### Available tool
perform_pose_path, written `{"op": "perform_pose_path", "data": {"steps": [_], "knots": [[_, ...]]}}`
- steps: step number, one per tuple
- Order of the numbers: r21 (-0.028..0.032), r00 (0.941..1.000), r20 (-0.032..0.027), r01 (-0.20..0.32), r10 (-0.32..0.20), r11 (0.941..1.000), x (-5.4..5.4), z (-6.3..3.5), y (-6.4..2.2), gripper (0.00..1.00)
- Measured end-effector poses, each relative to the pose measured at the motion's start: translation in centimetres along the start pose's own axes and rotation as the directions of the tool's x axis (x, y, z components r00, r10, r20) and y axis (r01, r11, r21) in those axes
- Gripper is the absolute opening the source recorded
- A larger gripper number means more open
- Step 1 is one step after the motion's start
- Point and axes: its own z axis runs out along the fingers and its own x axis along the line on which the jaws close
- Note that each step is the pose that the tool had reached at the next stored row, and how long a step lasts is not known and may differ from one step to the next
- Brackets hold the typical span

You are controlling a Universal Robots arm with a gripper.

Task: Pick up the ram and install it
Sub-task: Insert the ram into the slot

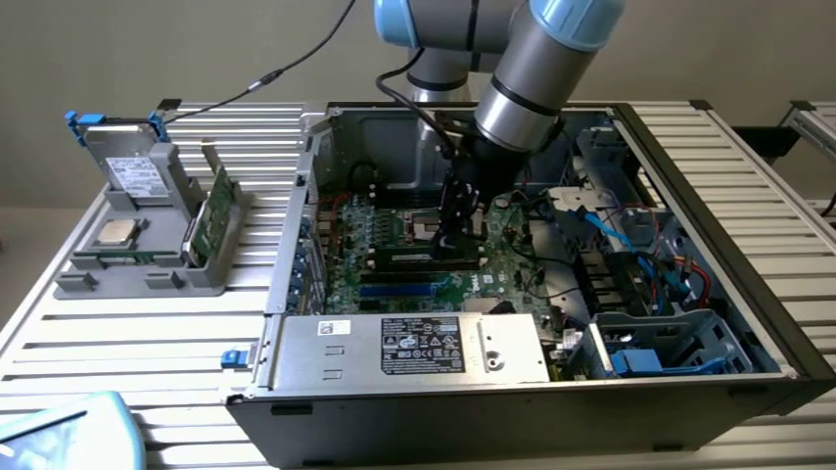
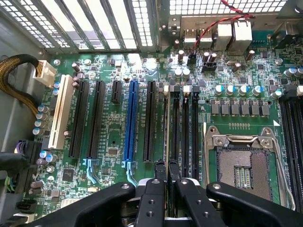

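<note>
The ram (image 2: 166, 142) stands on edge between the fingertips, seen end-on in the wrist view as a thin pale-green strip running along the first of the black memory slots (image 2: 184, 127), just beside the black expansion slot (image 2: 150, 120) on one side and the open CPU socket (image 2: 244, 163) further off on the other. Whether it is fully seated in its slot is hard to tell from here. No writing on it can be read.

The gripper (image 2: 166, 166) has its fingers (image 2: 159, 168) drawn close together, clamped on the stick's upper edge. In the exterior view the gripper (image 1: 457, 235) reaches down into the open case (image 1: 770, 323) over the motherboard (image 1: 392, 240).

A white label and a black label (image 1: 421, 345) sit on the power supply (image 1: 516, 352), the print too small to read. To the exterior view's left, a grey stand (image 1: 117, 264) holds a silver processor (image 1: 119, 232) and a green card (image 1: 215, 211).
</note>
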Motion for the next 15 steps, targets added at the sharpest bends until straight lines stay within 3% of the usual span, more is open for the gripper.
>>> {"op": "perform_pose_path", "data": {"steps": [8, 15], "knots": [[-0.0140, 1.0000, 0.0004, 0.002, -0.002, 0.9999, 0.01, -0.06, -0.26, 0.14], [-0.0215, 1.0000, -0.0002, 0.003, -0.003, 0.9998, 0.04, -0.13, -0.52, 0.14]]}}
